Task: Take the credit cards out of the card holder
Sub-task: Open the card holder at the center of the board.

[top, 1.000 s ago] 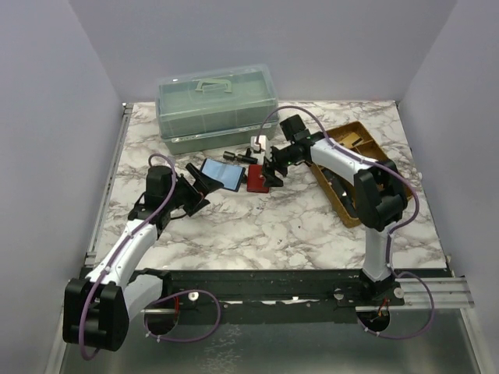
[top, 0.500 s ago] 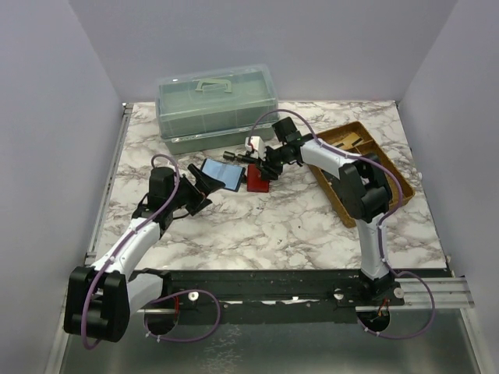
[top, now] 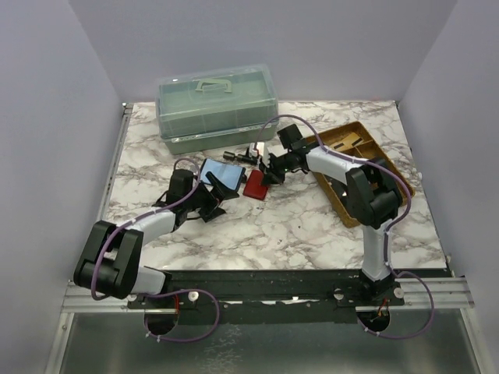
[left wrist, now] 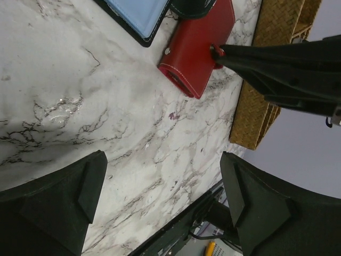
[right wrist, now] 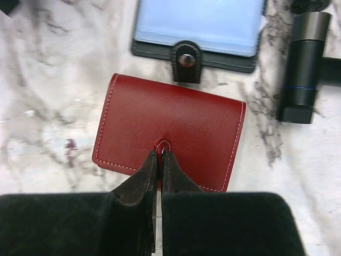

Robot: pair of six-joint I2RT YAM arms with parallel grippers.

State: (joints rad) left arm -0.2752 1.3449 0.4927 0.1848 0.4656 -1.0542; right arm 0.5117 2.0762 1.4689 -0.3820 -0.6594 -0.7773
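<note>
Pinching the small red closing tab (right wrist: 162, 145) at the edge of the card holder (right wrist: 168, 136) nearest it, the right end effector (right wrist: 160, 154) is seen with its fingers drawn fully together, nothing but that tab caught between them. The grip is judged to be placed there because the tab is the only raised part by which the flap can be lifted. The card holder is laid flat and folded shut on the marble counter (top: 296, 226), just beside the dark-edged blue case (right wrist: 200, 24), whose own strap nearly touches its far edge. No credit cards can be seen; they are presumed to be enclosed within. The left end effector (left wrist: 162, 197) is held low over the counter with its fingers spread wide and nothing between them, aimed towards the card holder. This stance is judged to be meant for pinning the body down while the flap is pulled open. A black cylinder (right wrist: 301, 64) is found to one side, apart from the holder.
</note>
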